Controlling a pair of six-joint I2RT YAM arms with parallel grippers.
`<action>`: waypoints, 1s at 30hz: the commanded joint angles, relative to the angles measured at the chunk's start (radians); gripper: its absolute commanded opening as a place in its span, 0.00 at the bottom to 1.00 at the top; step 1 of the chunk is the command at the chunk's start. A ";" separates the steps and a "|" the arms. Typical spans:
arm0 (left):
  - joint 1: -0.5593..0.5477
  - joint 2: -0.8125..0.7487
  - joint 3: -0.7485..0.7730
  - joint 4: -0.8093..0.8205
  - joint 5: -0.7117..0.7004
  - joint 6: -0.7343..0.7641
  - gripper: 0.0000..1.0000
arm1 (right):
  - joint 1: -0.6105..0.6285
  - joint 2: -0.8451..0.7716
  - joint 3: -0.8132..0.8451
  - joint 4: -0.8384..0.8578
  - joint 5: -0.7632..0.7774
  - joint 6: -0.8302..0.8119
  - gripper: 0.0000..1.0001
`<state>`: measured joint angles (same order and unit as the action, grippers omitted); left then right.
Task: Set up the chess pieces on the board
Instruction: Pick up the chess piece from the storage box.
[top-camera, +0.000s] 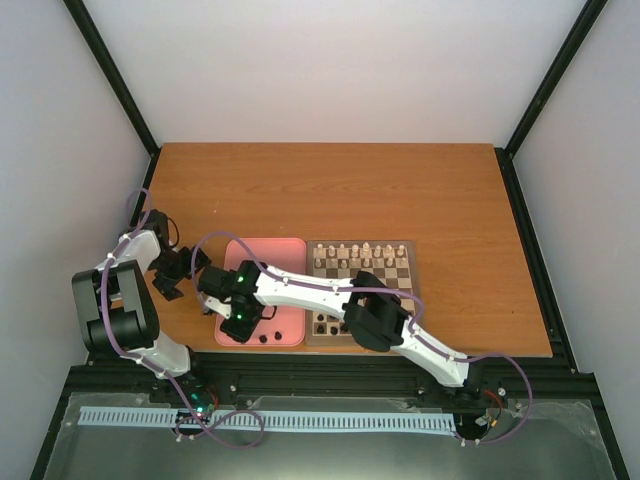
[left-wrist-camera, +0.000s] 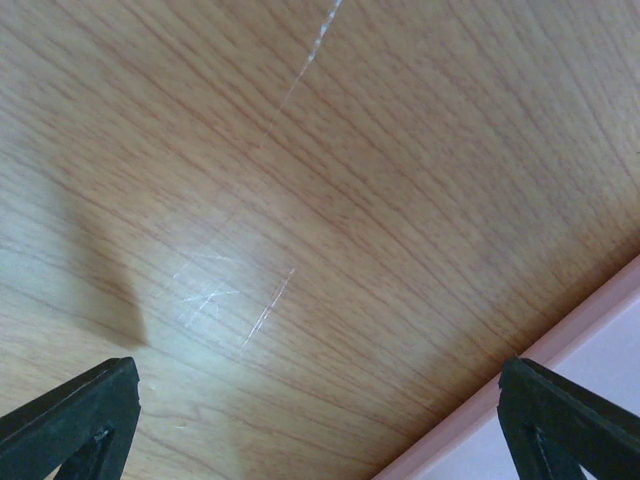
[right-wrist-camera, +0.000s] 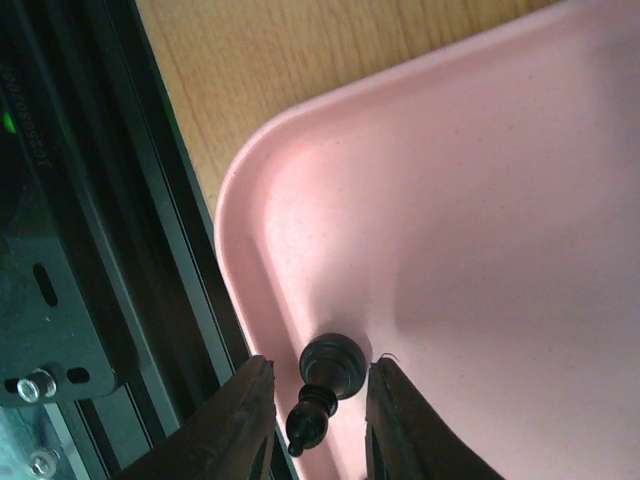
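Pink tray (right-wrist-camera: 480, 200) w/ dark bishop (right-wrist-camera: 333, 360) in corner, R gripper (right-wrist-camera: 322, 370) jaws apart astride it, L gripper (left-wrist-camera: 318, 370) agape

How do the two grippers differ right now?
The left gripper stands wide open over the table; the right gripper is set narrower, over the pink tray. The left has nothing between its fingers; the right has a dark piece between its. Both have dark fingers.
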<state>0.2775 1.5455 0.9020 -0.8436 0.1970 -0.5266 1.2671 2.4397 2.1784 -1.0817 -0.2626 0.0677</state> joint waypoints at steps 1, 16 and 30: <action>-0.004 0.010 0.006 0.017 0.015 0.005 1.00 | -0.006 0.011 0.033 -0.020 0.007 -0.005 0.25; -0.004 0.018 0.003 0.023 0.012 0.007 1.00 | -0.008 0.016 0.026 -0.038 -0.017 -0.014 0.22; -0.004 0.018 0.003 0.026 0.012 0.005 1.00 | -0.009 0.013 0.021 -0.042 -0.014 -0.013 0.19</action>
<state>0.2775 1.5593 0.9020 -0.8330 0.2066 -0.5266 1.2617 2.4401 2.1838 -1.1110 -0.2733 0.0616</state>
